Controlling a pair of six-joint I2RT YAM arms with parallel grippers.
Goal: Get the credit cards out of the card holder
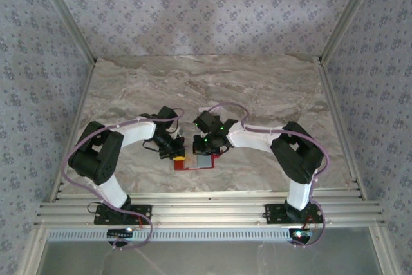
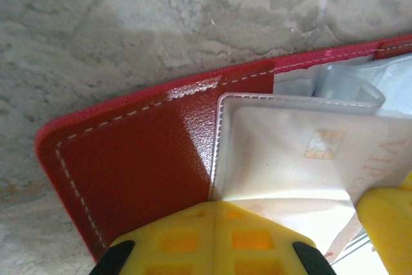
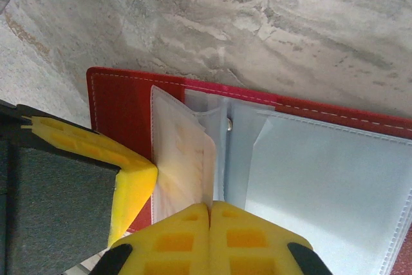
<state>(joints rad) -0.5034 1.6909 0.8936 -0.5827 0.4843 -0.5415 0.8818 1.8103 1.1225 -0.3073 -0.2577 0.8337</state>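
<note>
Left gripper is seen at the bottom of the left wrist view with its fingers pressed together, right at the lower edge of a clear plastic sleeve inside the card holder. Whether the sleeve is actually pinched cannot be told. Right gripper is likewise shut, at the bottom of the right wrist view, where the sleeve pages meet. A hold on one of them cannot be confirmed either.

From above, the red holder is found lying open on the marble-patterned table, a little below the middle of the frame, with the two grippers lowered onto it from either side.

One credit card, pale with a gold chip, is seen at the right of the left wrist view, tucked inside its sleeve.

With the holder lying open, the task is judged to be at an early stage. So far as can be made out, nothing has been taken out. The visible card is yet to be drawn from its sleeve, and how many others are left cannot be counted.
</note>
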